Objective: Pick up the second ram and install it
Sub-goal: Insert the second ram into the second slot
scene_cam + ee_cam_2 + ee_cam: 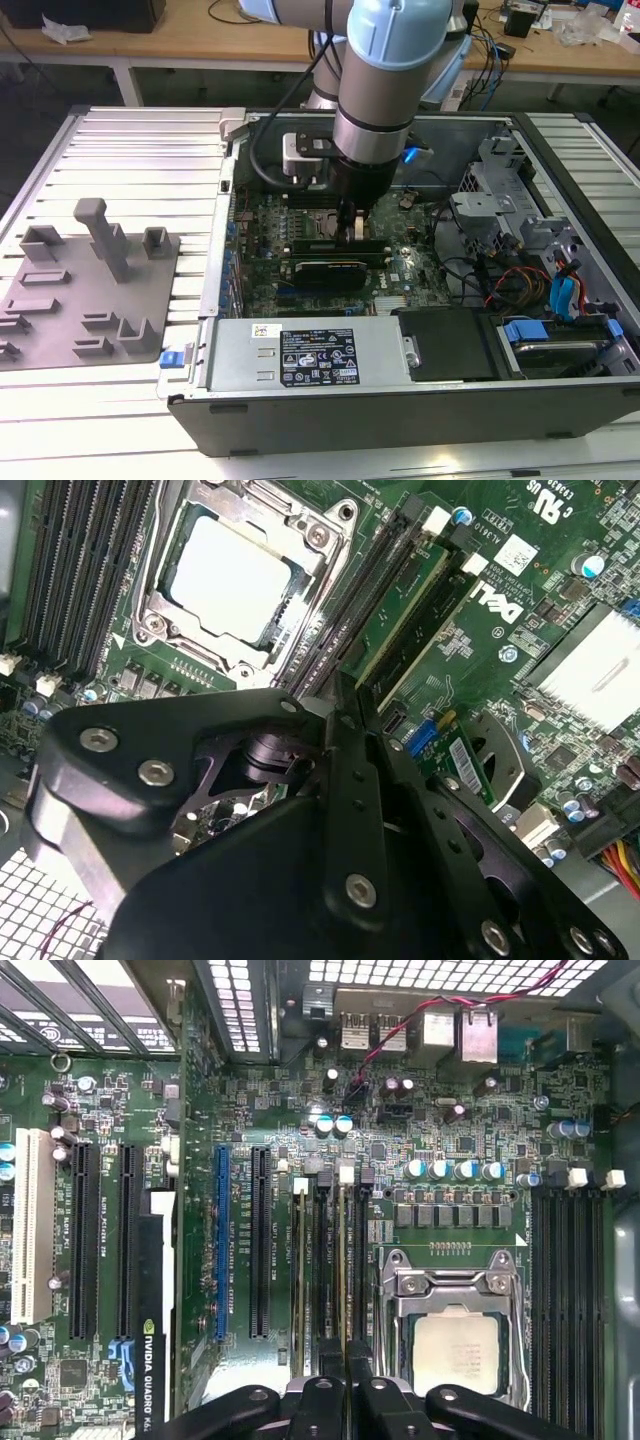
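Observation:
In the exterior view my gripper (354, 232) reaches down into the open computer case (215, 330), over the memory slots beside the processor socket (318, 222). The second ram (349, 1270) shows as a thin tan edge standing in a slot, running out from between my fingertips. My gripper (346, 1365) is shut on its middle. In the second wrist view the green ram (410, 605) lies along the slots next to the socket (235, 575), and my gripper (340, 695) meets its middle. How deep it sits in the slot is hidden.
A black graphics card (325, 270) lies just in front of the slots, with the power supply (310, 355) at the case's near side. Loose cables (510, 280) and drive bays fill the case's right in the exterior view. A grey parts fixture (85, 290) sits outside on the left.

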Controlling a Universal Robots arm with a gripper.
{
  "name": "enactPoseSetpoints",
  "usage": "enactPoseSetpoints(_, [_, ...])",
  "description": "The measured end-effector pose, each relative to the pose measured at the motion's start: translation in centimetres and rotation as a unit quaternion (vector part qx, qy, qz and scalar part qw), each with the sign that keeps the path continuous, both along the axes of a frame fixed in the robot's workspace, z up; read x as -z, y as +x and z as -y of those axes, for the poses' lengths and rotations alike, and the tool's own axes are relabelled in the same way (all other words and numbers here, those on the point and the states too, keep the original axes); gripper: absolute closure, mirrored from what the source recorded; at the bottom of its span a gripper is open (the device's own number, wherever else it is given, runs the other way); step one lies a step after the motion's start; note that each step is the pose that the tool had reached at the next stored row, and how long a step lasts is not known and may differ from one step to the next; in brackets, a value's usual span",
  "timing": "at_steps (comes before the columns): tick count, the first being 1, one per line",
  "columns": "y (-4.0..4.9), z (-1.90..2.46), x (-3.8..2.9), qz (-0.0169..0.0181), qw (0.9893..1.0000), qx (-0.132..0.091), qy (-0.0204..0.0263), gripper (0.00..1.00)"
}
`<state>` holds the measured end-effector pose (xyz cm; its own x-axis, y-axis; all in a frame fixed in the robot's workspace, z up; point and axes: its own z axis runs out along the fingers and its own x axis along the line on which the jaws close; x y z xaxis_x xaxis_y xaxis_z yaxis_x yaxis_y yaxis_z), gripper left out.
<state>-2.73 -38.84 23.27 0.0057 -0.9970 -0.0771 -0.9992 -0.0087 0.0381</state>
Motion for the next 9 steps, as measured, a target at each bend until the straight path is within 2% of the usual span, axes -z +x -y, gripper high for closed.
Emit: enactPoseSetpoints(9, [0.12,0.00,0.07,0.0000,1.0000,0.000,0.0000,0.87])
